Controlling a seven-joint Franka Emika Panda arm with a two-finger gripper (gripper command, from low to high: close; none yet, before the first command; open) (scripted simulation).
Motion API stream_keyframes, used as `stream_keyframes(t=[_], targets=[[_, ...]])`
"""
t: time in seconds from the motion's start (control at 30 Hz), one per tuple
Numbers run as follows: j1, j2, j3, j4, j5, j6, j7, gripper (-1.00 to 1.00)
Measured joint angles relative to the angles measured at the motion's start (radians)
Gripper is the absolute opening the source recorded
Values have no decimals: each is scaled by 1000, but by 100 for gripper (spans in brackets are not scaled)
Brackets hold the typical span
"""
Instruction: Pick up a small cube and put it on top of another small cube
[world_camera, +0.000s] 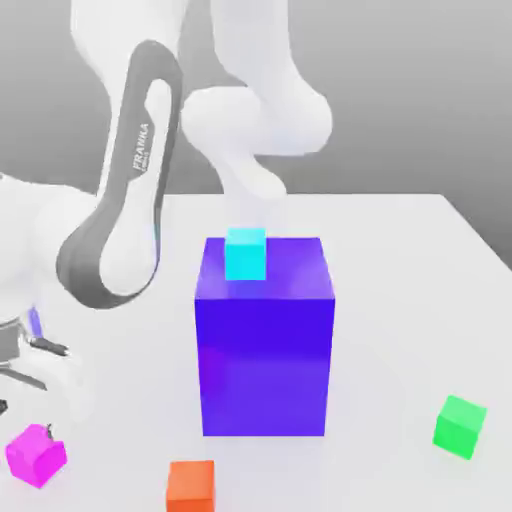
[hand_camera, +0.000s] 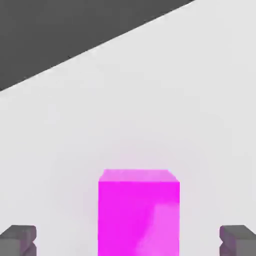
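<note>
Now the open gripper (hand_camera: 128, 242) is poised around the pink cube (world_camera: 36, 455).
Fingers (hand_camera: 19, 240) are spread well apart, untouched by it; the green cube (world_camera: 460, 426) is seen across the blue block (world_camera: 265, 340).

A big blue block (world_camera: 264, 340) is standing on the white table (world_camera: 420, 300), off to the exterior view's right of the end effector and well apart from it. A cyan cube (world_camera: 245, 253) is sitting on the block's top, to the exterior view's left of its middle, higher than the end effector. An orange cube (world_camera: 190, 484) is lying on the table at the near edge, to the exterior view's right of the end effector and nearer to it than the block.
</note>
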Motion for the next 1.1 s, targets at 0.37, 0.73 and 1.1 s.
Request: stream_keyframes(t=[0.37,0.73,1.1], targets=[[23,-53,-32,-14,-40,-39,29,-100],[311,-235,160,-120,-222,-107,-36,-100],[631,-224,428,-180,-438,-8,-117,100]])
